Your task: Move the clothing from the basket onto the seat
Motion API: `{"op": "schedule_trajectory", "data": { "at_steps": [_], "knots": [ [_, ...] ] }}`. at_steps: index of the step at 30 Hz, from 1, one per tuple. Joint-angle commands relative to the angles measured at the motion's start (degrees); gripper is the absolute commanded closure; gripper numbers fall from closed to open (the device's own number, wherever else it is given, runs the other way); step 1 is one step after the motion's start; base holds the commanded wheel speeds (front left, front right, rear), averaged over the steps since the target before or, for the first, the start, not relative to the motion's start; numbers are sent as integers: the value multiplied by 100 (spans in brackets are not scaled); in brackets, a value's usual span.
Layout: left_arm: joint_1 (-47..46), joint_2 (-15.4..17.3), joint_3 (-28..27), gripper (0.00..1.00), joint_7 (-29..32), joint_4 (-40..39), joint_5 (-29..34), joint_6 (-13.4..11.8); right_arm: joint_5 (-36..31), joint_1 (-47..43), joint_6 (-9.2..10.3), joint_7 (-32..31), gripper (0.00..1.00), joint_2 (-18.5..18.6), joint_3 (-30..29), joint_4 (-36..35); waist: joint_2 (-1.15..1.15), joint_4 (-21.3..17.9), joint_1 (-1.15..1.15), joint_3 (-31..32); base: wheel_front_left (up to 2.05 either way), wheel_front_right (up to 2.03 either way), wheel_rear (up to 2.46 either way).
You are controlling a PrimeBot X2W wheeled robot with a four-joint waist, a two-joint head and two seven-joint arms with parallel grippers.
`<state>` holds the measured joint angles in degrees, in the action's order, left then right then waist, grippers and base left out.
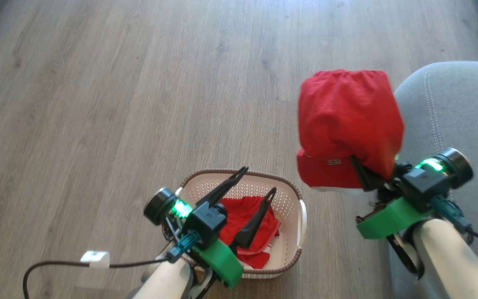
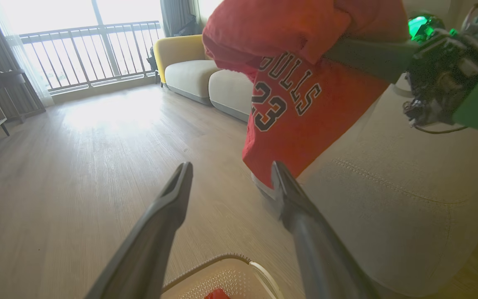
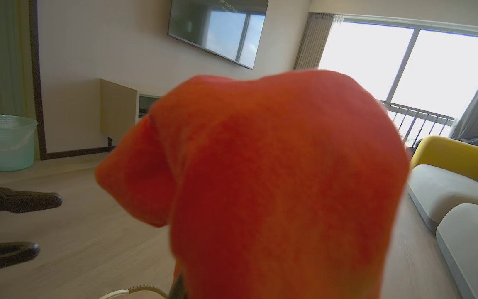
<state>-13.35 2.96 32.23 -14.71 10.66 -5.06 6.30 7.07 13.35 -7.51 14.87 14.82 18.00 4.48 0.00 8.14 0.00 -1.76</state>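
Note:
My right gripper is shut on a red garment, which hangs bunched over its fingers in the air, between the basket and the grey seat. The left wrist view shows the garment with "BULLS 23" lettering, in front of the seat. The cloth hides the right fingers in the right wrist view. Over the cream basket my left gripper hovers open and holds nothing. More red clothing with white trim lies inside the basket.
Wooden floor surrounds the basket. A yellow and grey sofa stands near the balcony window. A pale green bin sits by the doorway, left of a television. A cable with a white tag trails from my left arm.

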Motion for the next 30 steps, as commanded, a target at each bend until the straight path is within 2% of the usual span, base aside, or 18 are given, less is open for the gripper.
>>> {"op": "schedule_trajectory", "data": {
  "at_steps": [1,15,20,30],
  "knots": [
    [-60,-8,-239,0,-29,-132,-6,-18,-47,28,2,13,100,1,-57,-236,0,-5,0,20,0,0,0],
    [425,59,-293,0,-29,215,92,104,-210,-649,2,13,100,-178,-1087,-502,0,-106,0,109,0,0,0],
    [528,57,-347,0,-29,267,126,111,-275,-885,2,13,100,-346,-1418,-508,0,-153,0,106,0,0,0],
    [627,30,-443,0,-29,299,168,116,-328,-1029,2,13,100,-510,-1700,-587,0,-288,0,24,0,0,0]
  ]
}}
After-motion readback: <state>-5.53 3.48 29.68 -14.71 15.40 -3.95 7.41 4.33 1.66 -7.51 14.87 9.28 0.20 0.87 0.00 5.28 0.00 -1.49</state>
